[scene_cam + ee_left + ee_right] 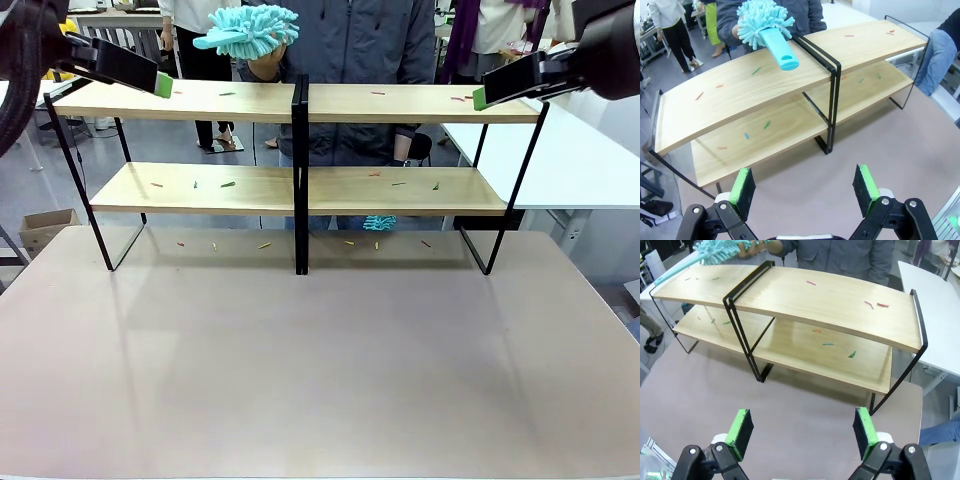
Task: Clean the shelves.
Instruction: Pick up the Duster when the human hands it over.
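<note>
Front view: shelves (400, 103) two-tier, wood boards littered coloured scraps.

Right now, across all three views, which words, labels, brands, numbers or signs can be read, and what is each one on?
No text can be read in any view.
shelves: bare wood boards and black frame, no label.
duster: plain turquoise handle, no brand visible.
cardboard box: no print that can be made out.
left gripper and right gripper: black with green pads, no marking legible.
</note>
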